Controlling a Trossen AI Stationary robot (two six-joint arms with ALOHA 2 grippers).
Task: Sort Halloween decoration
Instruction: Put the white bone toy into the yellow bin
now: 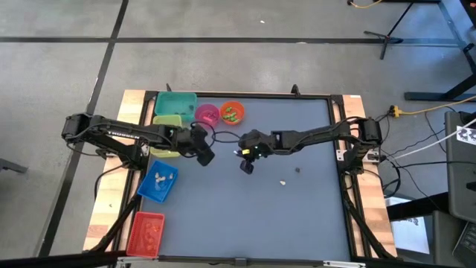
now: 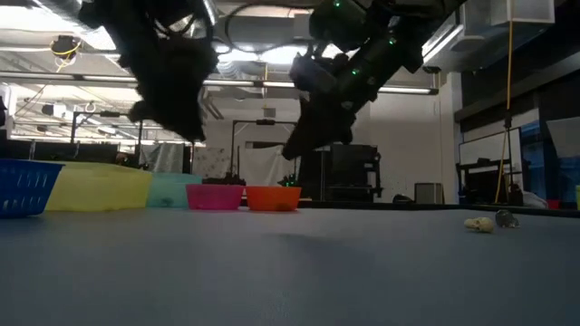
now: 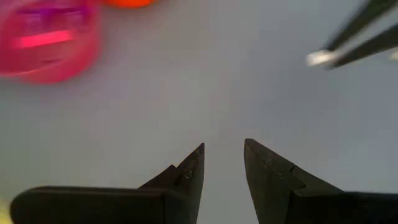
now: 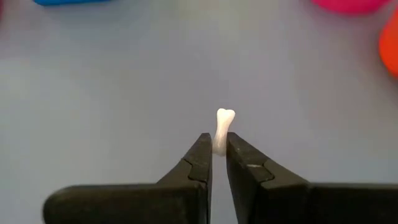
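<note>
Item: small white plastic bone trinket (image 4: pixel 222 130), clamped in right gripper (image 4: pixel 218 149), raised mid-table. Left gripper (image 3: pixel 224 163): fingers apart, empty, at nine o'clock. Step: carrying. Next: release over blue plastic basket (image 1: pixel 158 182), seven o'clock.

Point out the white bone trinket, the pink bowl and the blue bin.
white bone trinket (image 4: pixel 222 127): right wrist view, its shaft above the fingertips.
pink bowl (image 1: pixel 207 114): high view, its inside.
blue bin (image 1: pixel 153 190): high view, its floor near the lower wall.
</note>
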